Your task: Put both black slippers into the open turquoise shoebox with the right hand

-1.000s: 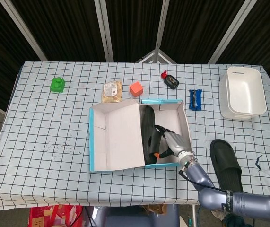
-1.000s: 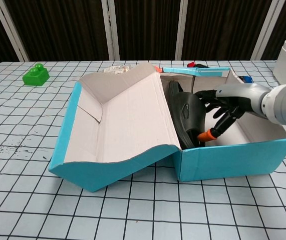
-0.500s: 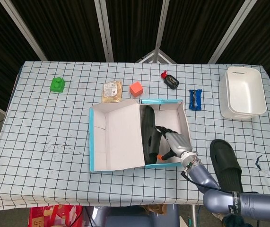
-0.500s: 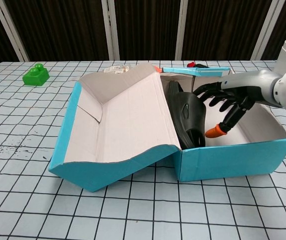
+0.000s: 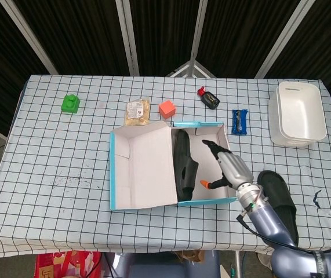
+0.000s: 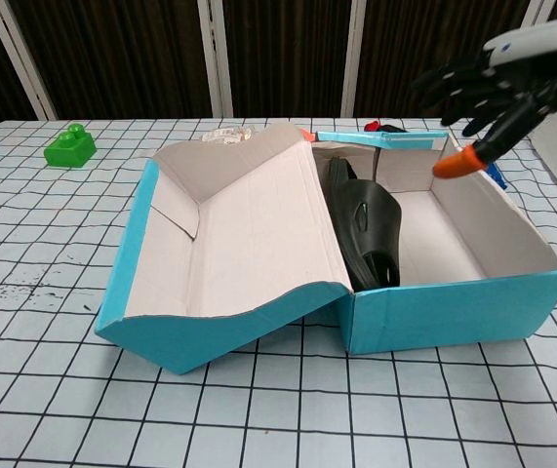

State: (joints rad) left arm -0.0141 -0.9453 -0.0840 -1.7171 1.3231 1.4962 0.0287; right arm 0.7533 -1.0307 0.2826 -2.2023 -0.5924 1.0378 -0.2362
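Observation:
The open turquoise shoebox (image 5: 117, 174) (image 6: 434, 312) lies mid-table with its lid folded out to the left. One black slipper (image 5: 183, 168) (image 6: 364, 226) stands on its edge inside, against the left inner wall. The other black slipper (image 5: 280, 202) lies on the table right of the box. My right hand (image 5: 228, 168) (image 6: 493, 83) hovers above the box's right half, fingers spread, holding nothing. The left hand is out of both views.
A white tub (image 5: 297, 113) sits at the back right. Behind the box lie a blue packet (image 5: 240, 121), a red-capped black bottle (image 5: 208, 97), an orange cube (image 5: 167, 108) and a snack bag (image 5: 137, 111). A green block (image 5: 70, 103) (image 6: 69, 146) is at the far left.
My right hand has let go of the slipper inside the box and risen up and to the right, out of the box. The slipper stays against the left wall.

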